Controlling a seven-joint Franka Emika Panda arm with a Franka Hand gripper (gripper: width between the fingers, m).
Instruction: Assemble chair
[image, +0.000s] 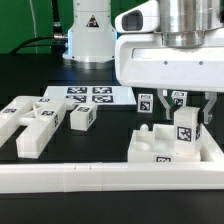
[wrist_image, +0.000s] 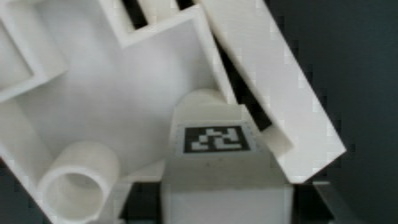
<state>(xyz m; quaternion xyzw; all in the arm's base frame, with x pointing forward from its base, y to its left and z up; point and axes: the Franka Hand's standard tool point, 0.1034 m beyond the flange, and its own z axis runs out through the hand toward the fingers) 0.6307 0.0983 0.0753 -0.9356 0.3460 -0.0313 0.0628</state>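
While the end effector (image: 178, 108) hangs low over the build, its jaws sit narrow, clamped on a tagged bar (wrist_image: 221, 168). The wrist view shows the white bar running straight into the jaws with its tag facing the camera. In the exterior view the grip shows below the white hand body, so contact is read from both views.

Next to the bar in the wrist view:
- a slanted white strut (wrist_image: 267, 90)
- a panel with angled cut-outs (wrist_image: 80, 70)
- a round socket (wrist_image: 77, 188)

Whether the bar touches the strut can't be told.

The chair assembly (image: 165, 145) stands on the black counter (image: 105, 138) at the exterior view's right, directly under the end effector. It is tucked into the inside corner of the long white L-shaped rail (image: 90, 178), and several tags show on its uprights.

Loose chair pieces (image: 35, 125) lie clustered at the exterior view's left, well apart from the assembly. One small tagged block (image: 82, 118) is the closest of them to it. The marker board (image: 88, 95) lies flat behind the loose pieces, and the robot base (image: 88, 30) stands at the back.
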